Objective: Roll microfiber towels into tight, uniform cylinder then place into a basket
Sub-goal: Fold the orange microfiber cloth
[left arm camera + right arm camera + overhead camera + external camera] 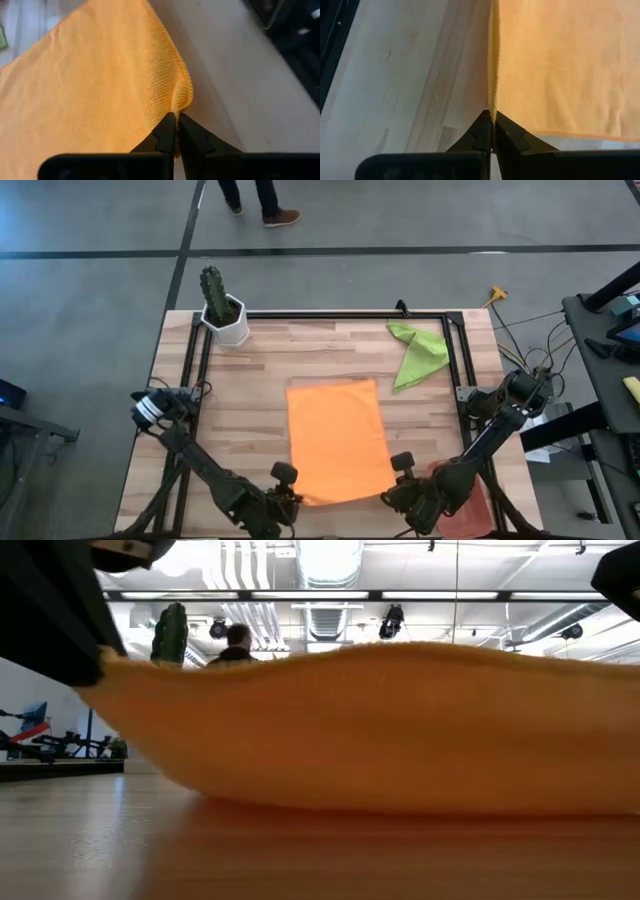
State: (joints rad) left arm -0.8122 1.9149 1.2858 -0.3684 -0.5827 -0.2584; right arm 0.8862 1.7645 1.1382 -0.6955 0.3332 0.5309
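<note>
An orange towel (337, 438) lies spread on the wooden table (260, 360), with its near edge raised off the wood. My left gripper (290, 498) is shut on the towel's near left corner, and my right gripper (392, 492) is shut on its near right corner. In the low view the lifted near edge (380, 730) runs roughly level. A lime green towel (417, 352) lies crumpled at the far right of the table. A reddish basket (462, 510) shows partly under my right arm at the near right. My left gripper pinches the orange towel's near left corner (181, 102) between its two fingertips, slanting down from the near side. That corner is lifted clear of the table and the cloth slopes away from it. My right gripper pinches the towel's right side edge (493, 102) at the near right corner between its fingertips, slanting down from the near side. The corner is lifted, and the cloth runs away from the fingers toward the far side.
A white pot with a cactus (224, 310) stands at the far left corner. A black frame (330, 314) runs around the work area. A person (255, 200) stands beyond the far edge. Bare wood lies left of the orange towel.
</note>
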